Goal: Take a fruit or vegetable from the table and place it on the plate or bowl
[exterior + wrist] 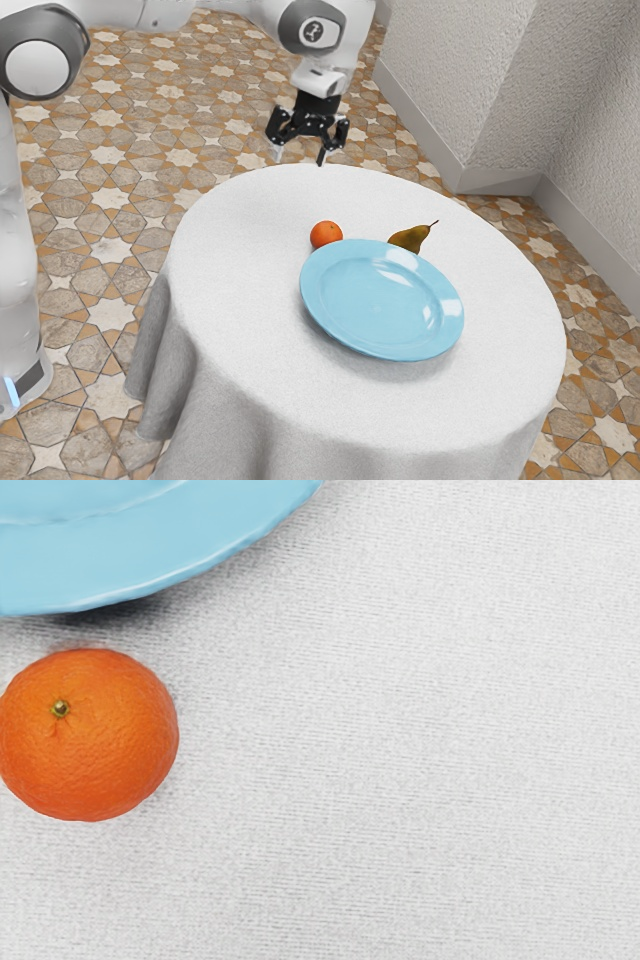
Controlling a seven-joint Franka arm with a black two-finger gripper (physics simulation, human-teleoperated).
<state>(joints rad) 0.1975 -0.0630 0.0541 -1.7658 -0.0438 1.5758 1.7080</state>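
Tool (298,154) hangs above the worktop's (250,330) far edge, fingers apart, holding nothing. Orange (326,234) and pear (410,238) rest just beside the blue plate (345,300).

In the wrist view the plate (120,540) runs off the picture's edge, so I see just a stretch of its rim and inner slope. The orange (88,735) meets the border, a sliver perhaps lost. In the exterior view my arm (318,35) is cut by the upper edge between shoulder and wrist. The table (250,330) is cut off below, and its cloth (165,350) hides whatever carries it. The plate's far rim covers the foot of the pear (410,238); I cannot tell whether they touch.
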